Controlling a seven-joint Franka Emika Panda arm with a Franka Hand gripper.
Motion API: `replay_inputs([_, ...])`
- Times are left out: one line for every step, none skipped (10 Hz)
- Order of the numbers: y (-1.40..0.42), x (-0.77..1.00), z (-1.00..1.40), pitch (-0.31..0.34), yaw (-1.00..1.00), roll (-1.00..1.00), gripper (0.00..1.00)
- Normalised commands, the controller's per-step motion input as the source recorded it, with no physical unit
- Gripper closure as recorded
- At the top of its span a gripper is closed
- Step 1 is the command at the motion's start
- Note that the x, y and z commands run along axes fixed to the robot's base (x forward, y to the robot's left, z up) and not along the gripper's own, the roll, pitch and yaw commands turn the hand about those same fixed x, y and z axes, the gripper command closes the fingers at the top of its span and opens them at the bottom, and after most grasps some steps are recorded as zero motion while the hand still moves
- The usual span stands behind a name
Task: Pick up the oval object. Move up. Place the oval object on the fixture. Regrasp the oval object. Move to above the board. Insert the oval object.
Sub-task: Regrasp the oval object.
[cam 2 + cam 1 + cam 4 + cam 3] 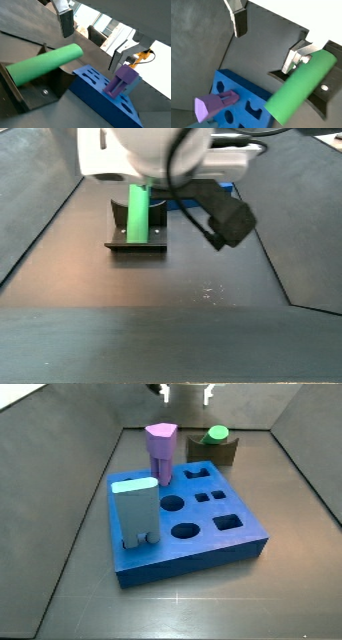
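Peg (301,86): green, long, oval; lying tilted on the fixture (41,90), not standing straight up.
Peg's long way: leaning up from the fixture's notch, round free end (72,50) in the air, other end down by the bracket's back.
Peg from the side: only the round green top (217,432) showing, on the brown fixture (214,452) behind the board (187,534).
Peg in a side view: green strip (138,213) running down onto the dark fixture (138,238).
Hidden: peg's upper part behind the white arm in a side view; hand mostly cut off at the picture's top edge (186,392); board almost all hidden by the arm in that same view.
Hard to see: peg's lower end against the bracket.
Hand (268,40): open wide, holding nothing, up above the peg.
Fingers: one silver plate (238,20) off to one side, other plate (298,56) just beside the peg; touching or not, cannot tell.
Other pegs: purple peg (162,452) and light-blue peg (135,509) standing up in the board.
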Motion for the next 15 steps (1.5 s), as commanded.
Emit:
replay_inputs([-0.02,-0.73,0.02,-0.114,0.01,0.14,0.0])
replay_inputs([-1.0,-0.39,-0.3,-0.025,-0.9,1.0,0.0])
replay_inputs([-1.0,-0.28,-0.28,-0.033,-0.9,1.0,0.0])
replay_inputs([-1.0,-0.22,-0.24,-0.05,-0.9,1.0,0.0])
replay_inputs([-1.0,-0.15,-0.18,-0.093,-0.9,1.0,0.0])
replay_inputs([-1.0,-0.14,-0.16,-0.109,-0.9,1.0,0.0])
replay_inputs([-0.92,-0.13,-0.1,-0.141,-0.9,1.0,0.0])
replay_inputs([-0.72,-0.11,-0.06,-0.163,-0.9,1.0,0.0])
replay_inputs([-0.52,-0.08,-0.03,-0.184,-0.9,1.0,0.0])
replay_inputs([-0.24,-0.06,-0.01,-0.209,-0.9,1.0,0.0])
replay_inputs([-0.07,-0.05,0.0,-0.225,-0.9,1.0,0.0])
replay_inputs([-0.03,-0.05,0.0,-0.241,-0.91,1.0,0.0])
replay_inputs([-0.04,-0.04,0.0,-0.257,-0.91,1.0,0.0])
replay_inputs([-0.03,-0.05,0.01,-0.268,-0.91,1.0,0.0])
replay_inputs([-0.02,-0.05,0.01,-0.275,-0.91,1.0,0.0])
